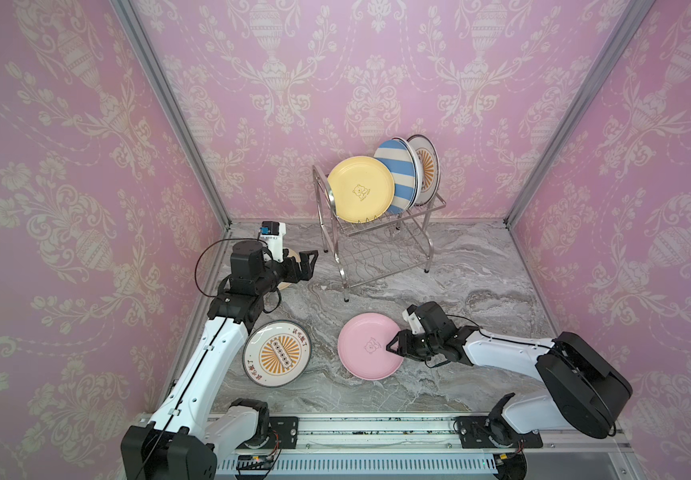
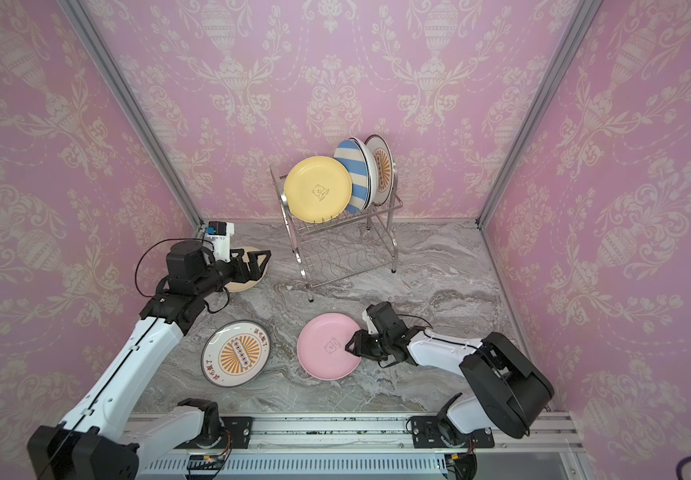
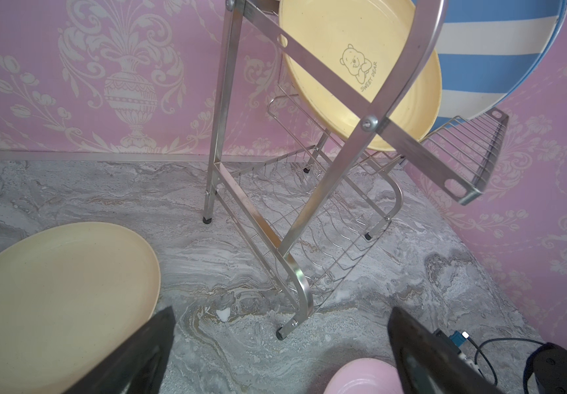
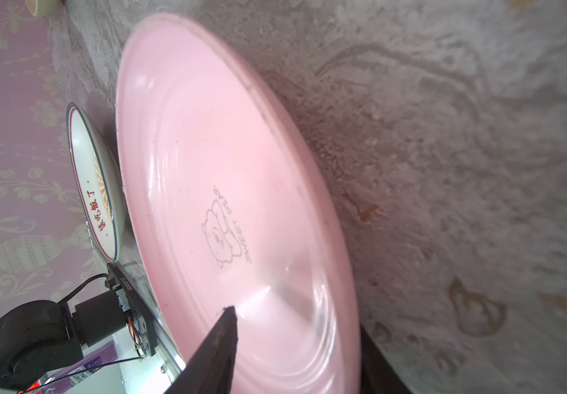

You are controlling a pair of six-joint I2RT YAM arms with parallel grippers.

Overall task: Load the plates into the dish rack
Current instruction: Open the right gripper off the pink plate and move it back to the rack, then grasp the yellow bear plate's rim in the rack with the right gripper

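Right wrist view puts us close to the pink plate [image 4: 224,153]. It lies on the tabletop [image 4: 462,136], near the front, well apart from the dish rack [image 1: 381,255]. The right tool [image 4: 295,327] sits at its rim, with one finger over the inside and one by the outer edge. I cannot tell if it is pinching the plate or loose. The left tool [image 1: 307,266] is spread wide and holds nothing. It hangs by the cream plate [image 3: 53,290].

I think the job now is to pick up the pink plate. To do it well, the fingers should reach far enough over the rim and then squeeze hard, because the plate looks smooth and could slip. Lift the held edge first, turn the plate up on its side, and carry it slowly. The yellow plate [image 1: 360,189], a striped plate [image 1: 398,174] and a sunburst plate [image 1: 427,166] stand in the top shelf, so aim for a free slot and do not bump them.
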